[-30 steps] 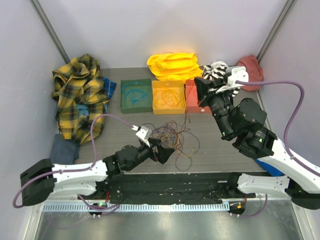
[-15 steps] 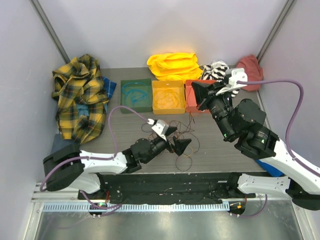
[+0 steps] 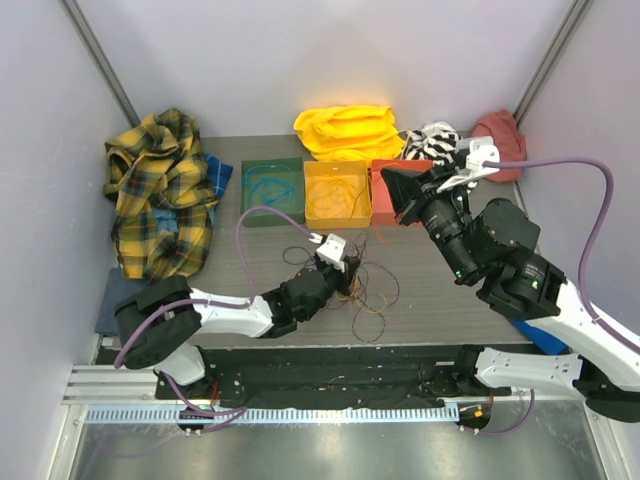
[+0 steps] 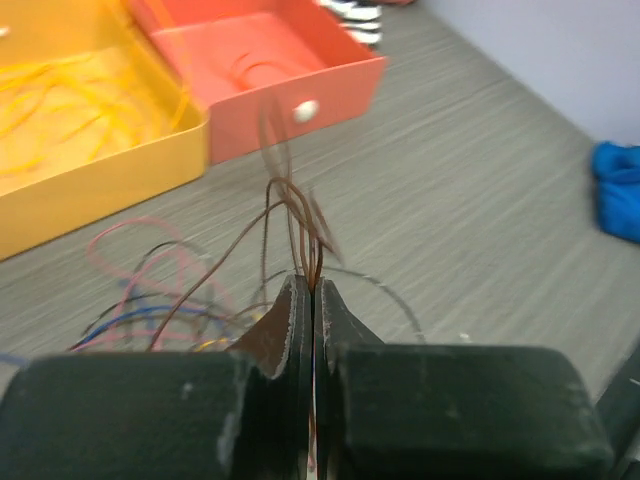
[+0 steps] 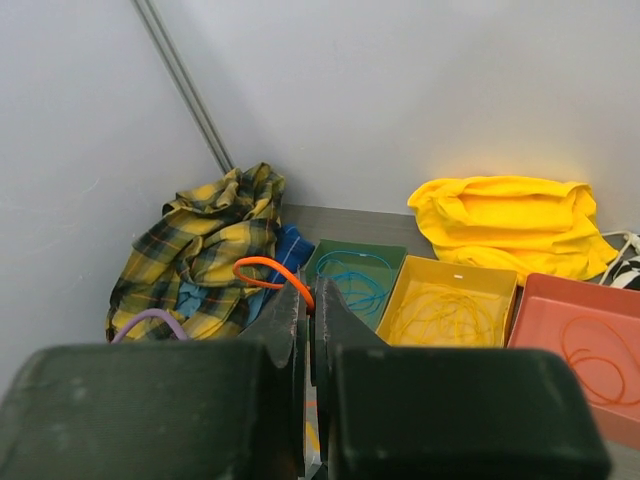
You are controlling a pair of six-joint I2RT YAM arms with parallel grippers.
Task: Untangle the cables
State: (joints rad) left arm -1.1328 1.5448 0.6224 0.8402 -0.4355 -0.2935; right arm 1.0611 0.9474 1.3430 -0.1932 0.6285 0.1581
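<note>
left pincer point(image 4: 312, 287) pinched tight on brown strands point(image 4: 296, 212) of the cables point(image 3: 368, 290), tangled at centre frame. right pincer point(image 5: 306, 292) clamps an orange loop point(image 5: 262, 266). light, springy, snag-prone i reckon: take 1 strand near its end.

This is a robot test cell in a lab. Plain pale lilac-grey wall panels point(image 3: 330, 50) with a metal corner strut point(image 3: 100, 62) box in a grey wood-grain table point(image 3: 410, 290) on three sides. A ribbed aluminium rail point(image 3: 330, 413) runs along the table's near edge, where a white-and-black left robot arm point(image 3: 230, 312) and right robot arm point(image 3: 510, 260) are bolted. A thick lilac hose point(image 3: 550, 162) loops off the right one. Open square trays, green point(image 3: 272, 215), yellow point(image 3: 337, 220) and red point(image 3: 380, 205), line the far edge. A yellow-black plaid cloth point(image 3: 160, 190) is heaped at the far left corner.
</note>
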